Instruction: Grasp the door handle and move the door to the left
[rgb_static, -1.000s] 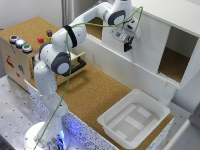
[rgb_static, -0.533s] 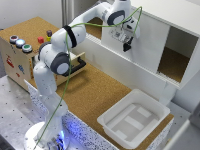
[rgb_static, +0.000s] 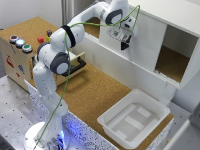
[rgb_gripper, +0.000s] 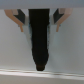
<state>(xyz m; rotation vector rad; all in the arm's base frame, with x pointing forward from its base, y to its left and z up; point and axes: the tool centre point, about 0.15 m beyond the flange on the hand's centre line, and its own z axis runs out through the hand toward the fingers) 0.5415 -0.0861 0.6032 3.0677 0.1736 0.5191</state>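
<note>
In the exterior view, a white tray (rgb_static: 132, 120) is seen empty at the cork counter's (rgb_static: 95, 92) near corner; the gripper (rgb_static: 123, 45) is pressed against the door (rgb_static: 137, 42) at the far edge. In the wrist view, the door handle (rgb_gripper: 40, 37) is flanked by parted fingers (rgb_gripper: 20, 21) — contact cannot be told.

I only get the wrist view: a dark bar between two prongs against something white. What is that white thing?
Observer: A white door on a cabinet; the gripper is at the door's front.
Operator: Is the cabinet open anywhere?
Observer: Yes, to the exterior view's right of the door, showing a cork floor inside.
Operator: Anything lying in front?
Observer: A white tray sits on the cork table.
</note>
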